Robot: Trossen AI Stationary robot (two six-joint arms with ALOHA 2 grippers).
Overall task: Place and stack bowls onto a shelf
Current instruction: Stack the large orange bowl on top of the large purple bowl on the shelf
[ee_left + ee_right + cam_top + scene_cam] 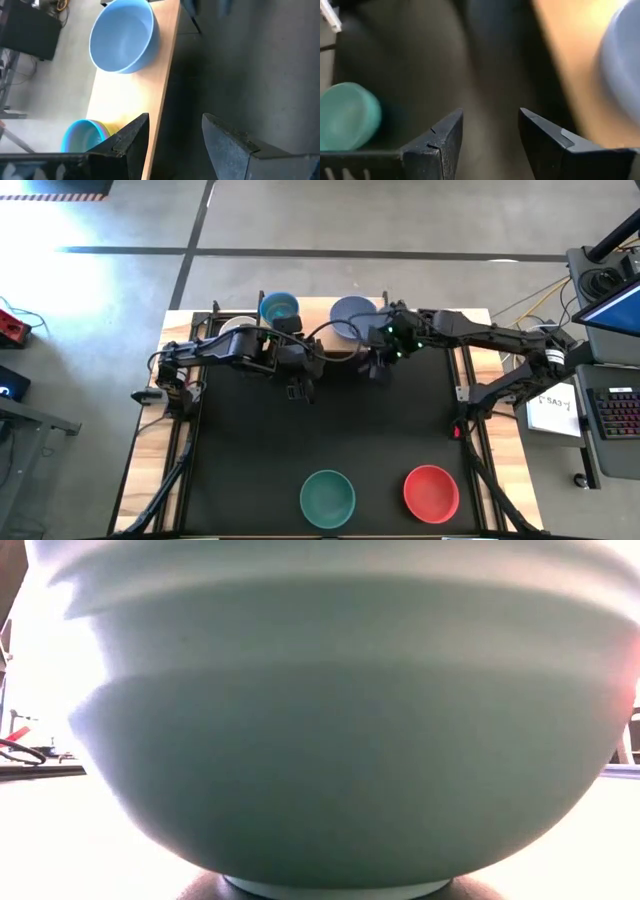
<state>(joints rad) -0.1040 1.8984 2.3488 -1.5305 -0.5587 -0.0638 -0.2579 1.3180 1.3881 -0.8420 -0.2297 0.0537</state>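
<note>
Bowls: teal round plastic bowl (328, 497) at 6 o'clock on the black tabletop (250, 450), red round plastic bowl (431, 492) just beside it toward 5. Light wooden shelf (318, 308) along 12 carries a lavender-blue bowl (352, 315), a blue bowl (279, 307) nested on yellow, and a white bowl (236, 326) toward 11. Left end effector (172, 142) and right end effector (490, 135) both near the shelf's front edge, fingers apart, empty. Low view fully blocked by the teal bowl.
</note>
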